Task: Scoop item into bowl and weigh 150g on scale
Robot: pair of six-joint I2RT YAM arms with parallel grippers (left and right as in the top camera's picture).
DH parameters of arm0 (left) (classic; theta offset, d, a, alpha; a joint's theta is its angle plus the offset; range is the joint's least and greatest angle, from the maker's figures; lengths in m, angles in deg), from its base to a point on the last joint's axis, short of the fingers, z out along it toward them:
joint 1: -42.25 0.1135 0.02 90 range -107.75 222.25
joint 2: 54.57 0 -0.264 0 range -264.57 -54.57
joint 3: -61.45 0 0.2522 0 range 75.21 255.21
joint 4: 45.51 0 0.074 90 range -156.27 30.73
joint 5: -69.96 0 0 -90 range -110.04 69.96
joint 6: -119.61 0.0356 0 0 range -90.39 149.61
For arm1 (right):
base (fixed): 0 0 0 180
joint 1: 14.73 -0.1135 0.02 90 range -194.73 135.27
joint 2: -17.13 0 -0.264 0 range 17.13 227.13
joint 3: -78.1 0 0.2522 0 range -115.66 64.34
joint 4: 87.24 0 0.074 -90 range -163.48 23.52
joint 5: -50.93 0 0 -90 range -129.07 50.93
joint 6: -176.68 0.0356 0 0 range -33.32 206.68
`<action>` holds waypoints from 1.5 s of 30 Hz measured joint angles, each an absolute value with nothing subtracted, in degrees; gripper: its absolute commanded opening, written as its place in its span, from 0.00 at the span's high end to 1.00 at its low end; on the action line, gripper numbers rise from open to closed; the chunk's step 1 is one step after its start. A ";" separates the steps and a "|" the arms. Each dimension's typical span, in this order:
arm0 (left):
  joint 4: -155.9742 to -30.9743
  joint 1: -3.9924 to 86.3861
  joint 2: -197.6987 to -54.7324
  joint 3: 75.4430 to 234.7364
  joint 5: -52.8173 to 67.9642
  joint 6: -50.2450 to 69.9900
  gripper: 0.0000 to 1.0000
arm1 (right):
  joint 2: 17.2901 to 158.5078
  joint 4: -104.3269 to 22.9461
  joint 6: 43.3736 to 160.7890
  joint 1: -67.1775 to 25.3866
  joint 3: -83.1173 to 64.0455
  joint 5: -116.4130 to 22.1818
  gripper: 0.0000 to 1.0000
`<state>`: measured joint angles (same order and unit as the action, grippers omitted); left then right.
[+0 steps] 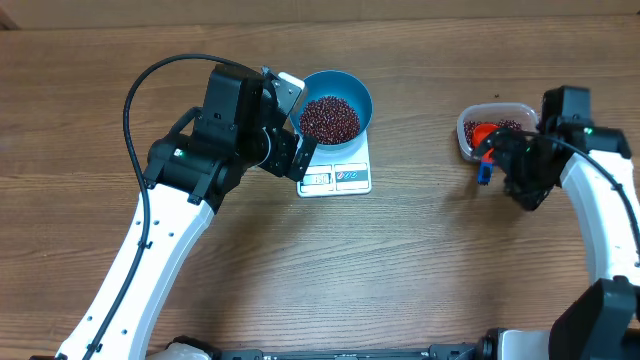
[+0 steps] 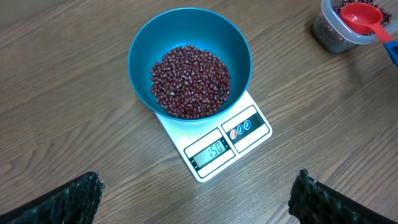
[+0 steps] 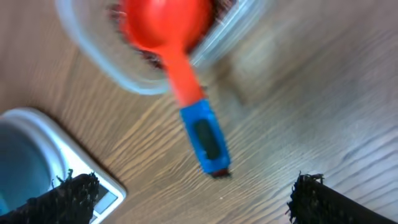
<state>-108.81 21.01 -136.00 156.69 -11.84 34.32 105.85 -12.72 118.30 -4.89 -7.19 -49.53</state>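
Observation:
The blue bowl (image 1: 364,98) stands on the white scale (image 1: 340,178), with red-brown beans (image 1: 330,118) in it. In the left wrist view the beans (image 2: 191,81) cover only the bottom of the bowl (image 2: 186,28), and the scale (image 2: 249,134) shows 150 on its display. My left gripper (image 1: 296,128) hovers just left of the bowl, open and empty (image 2: 196,193). At the right, my right gripper (image 1: 512,168) is open (image 3: 193,193). Nothing is between its fingers. A red scoop (image 3: 165,25) with a blue handle (image 3: 205,137) lies free just ahead of it.
A clear plastic tub (image 1: 465,135) with more beans stands at the right. The scoop (image 1: 487,131) has its head in the tub (image 2: 326,34) and its handle slopes down over the rim toward the table. The scale's corner (image 3: 93,186) shows at the left of the right wrist view.

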 measured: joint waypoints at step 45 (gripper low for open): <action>-108.81 21.01 -136.00 156.69 -11.84 34.32 0.00 | 87.52 -8.27 86.83 -25.71 -11.91 -56.85 0.00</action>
<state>-108.81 21.01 -136.00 156.69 -11.84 34.32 87.52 -8.27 86.83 -25.71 -11.91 -56.85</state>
